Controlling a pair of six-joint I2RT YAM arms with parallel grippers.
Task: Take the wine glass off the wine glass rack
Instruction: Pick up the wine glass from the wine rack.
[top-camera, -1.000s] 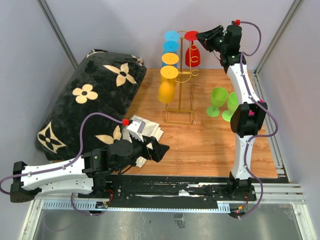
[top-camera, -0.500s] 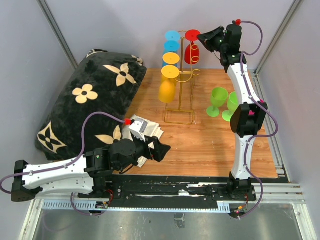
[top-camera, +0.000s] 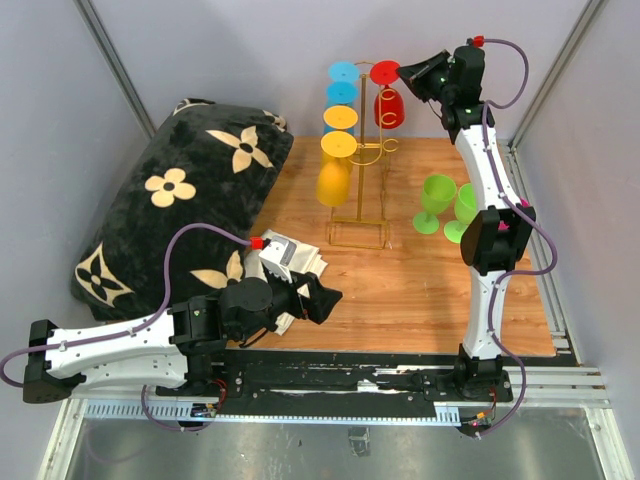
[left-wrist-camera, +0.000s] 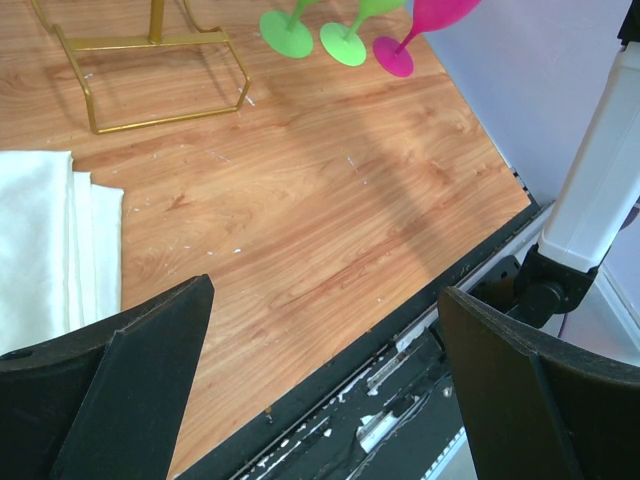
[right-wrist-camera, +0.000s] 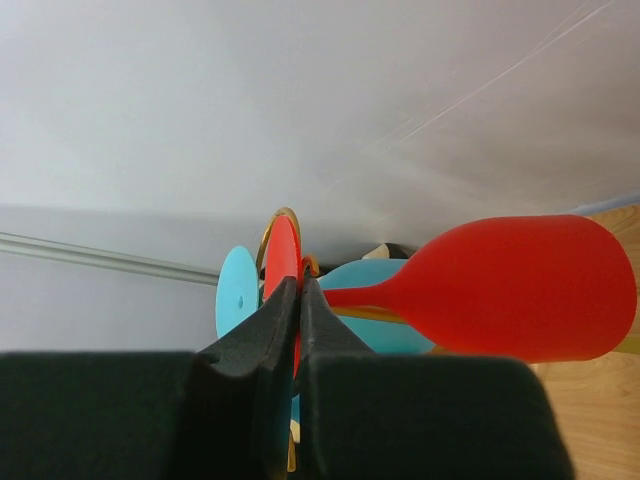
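Observation:
The gold wire wine glass rack (top-camera: 362, 215) stands at the back middle of the wooden board. A red wine glass (top-camera: 386, 105) hangs upside down at its top right; blue, orange and yellow glasses (top-camera: 336, 150) hang on its left side. My right gripper (top-camera: 405, 72) is high at the rack's top, shut on the flat red foot (right-wrist-camera: 283, 262) of the red glass, whose bowl (right-wrist-camera: 520, 288) points right in the right wrist view. My left gripper (top-camera: 322, 298) is open and empty, well above the board near its front edge.
Two green glasses (top-camera: 437, 203) stand right of the rack; a pink glass (left-wrist-camera: 420, 25) shows beside them in the left wrist view. A folded white cloth (top-camera: 290, 258) lies by my left gripper. A black flowered cushion (top-camera: 175, 200) fills the left.
The red glass and my right gripper have barely moved at the rack's top. The left arm has barely moved.

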